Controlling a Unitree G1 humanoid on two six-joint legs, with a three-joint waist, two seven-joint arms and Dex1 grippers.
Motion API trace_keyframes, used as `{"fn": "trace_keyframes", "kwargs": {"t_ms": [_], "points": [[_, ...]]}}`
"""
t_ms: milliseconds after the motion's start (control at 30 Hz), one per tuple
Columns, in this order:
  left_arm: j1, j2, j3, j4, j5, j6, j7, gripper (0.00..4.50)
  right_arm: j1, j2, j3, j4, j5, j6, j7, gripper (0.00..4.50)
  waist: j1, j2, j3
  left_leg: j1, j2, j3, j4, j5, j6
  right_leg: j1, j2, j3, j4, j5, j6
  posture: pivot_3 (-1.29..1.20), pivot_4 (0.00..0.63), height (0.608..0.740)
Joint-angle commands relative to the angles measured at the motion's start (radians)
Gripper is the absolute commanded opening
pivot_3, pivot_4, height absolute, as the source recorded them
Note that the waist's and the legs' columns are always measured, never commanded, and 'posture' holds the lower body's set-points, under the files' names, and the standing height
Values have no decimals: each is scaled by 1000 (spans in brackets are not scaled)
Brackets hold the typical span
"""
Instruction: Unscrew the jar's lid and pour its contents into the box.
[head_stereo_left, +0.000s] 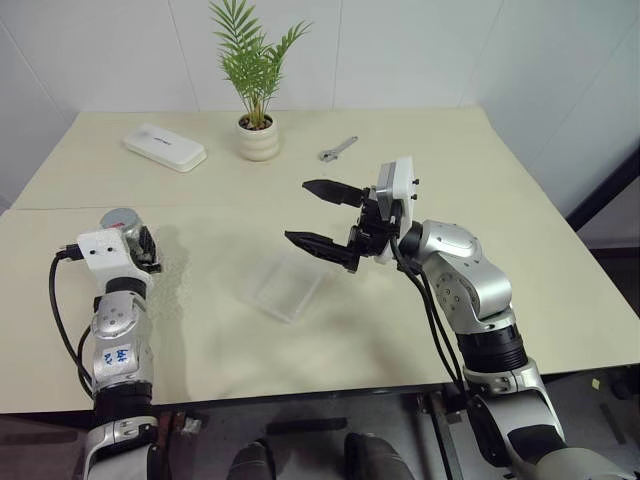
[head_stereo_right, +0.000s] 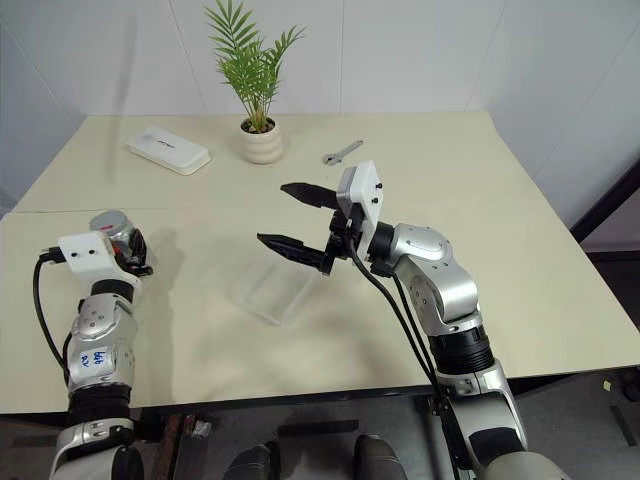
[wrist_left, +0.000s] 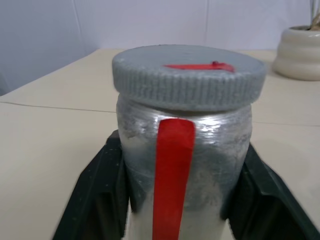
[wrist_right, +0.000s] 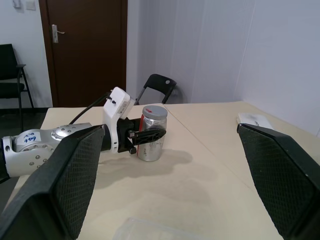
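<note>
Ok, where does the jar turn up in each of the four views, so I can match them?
Left eye view: the jar at far left, in the left hand.
Right eye view: same place, far left.
Left wrist view: centre, close up, grey lid on, a finger either side.
Right wrist view: mid-frame, held on the table.
Shared landmark: its red stripe label.

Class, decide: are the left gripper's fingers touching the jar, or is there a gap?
Touching. The left wrist view shows both black fingers pressed against the jar on either side, no gap.
</note>
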Motion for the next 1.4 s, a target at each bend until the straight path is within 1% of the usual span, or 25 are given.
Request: {"fn": "trace_keyframes", "kwargs": {"t_ms": [33,133,200,300,367,467,600,800,1033,1133,1400], "points": [[-1,6,0,-30,-23,-17,-30,1970,4,4,-8,-47,14,-15,-13,4500,0,0,0,0,0,0,0,0,0,0,0,0,0,0,0,0,150,740],[26,18,-4,-112,-60,11,-89,1970,1,3,-12,-53,14,-4,-30,4500,-1,0,0,0,0,0,0,0,0,0,0,0,0,0,0,0,150,740],[44,41,-23,-210,-120,55,-183,1970,-23,5,-22,-64,27,23,-53,4500,-1,0,0,0,0,0,0,0,0,0,0,0,0,0,0,0,150,740],[64,106,-70,-385,-227,185,-341,1970,-74,14,-24,-95,58,91,-91,4500,-1,0,0,-1,1,0,-1,0,-1,-2,0,0,0,0,0,0,150,740],[66,159,-114,-465,-267,261,-430,1970,-103,23,-12,-113,75,152,-117,4500,-2,0,0,-2,1,0,-1,0,-1,-2,1,0,0,0,-1,0,150,740],[52,211,-163,-542,-317,349,-517,1970,-156,41,14,-106,66,245,-179,4500,-3,0,0,-1,1,1,-2,-1,-1,-2,0,1,0,-1,-1,0,150,740],[46,222,-211,-569,-342,392,-592,1970,-215,94,33,-80,67,316,-232,4500,-5,0,0,-1,1,1,-3,-1,-1,-3,1,1,0,-1,-2,0,150,740],[27,197,-257,-577,-353,401,-658,1970,-249,127,99,-22,11,335,-248,4500,-3,0,0,-2,1,2,-4,-1,-1,-5,1,2,-1,-2,-2,0,150,740],[12,169,-266,-587,-353,414,-667,1970,-246,139,121,0,-12,340,-242,4500,-2,0,0,-8,1,2,-3,-1,-1,-12,1,3,2,-2,-2,0,150,740],[16,159,-269,-603,-359,422,-672,1970,-243,144,125,21,-30,326,-241,4500,-2,0,0,-14,2,2,1,-1,-1,-17,2,3,4,-2,-2,0,150,740],[28,156,-260,-621,-369,434,-676,1970,-237,146,119,57,-51,303,-228,4500,-2,0,0,-15,1,2,2,-1,-1,-17,2,4,4,-1,-1,0,150,740]]}}
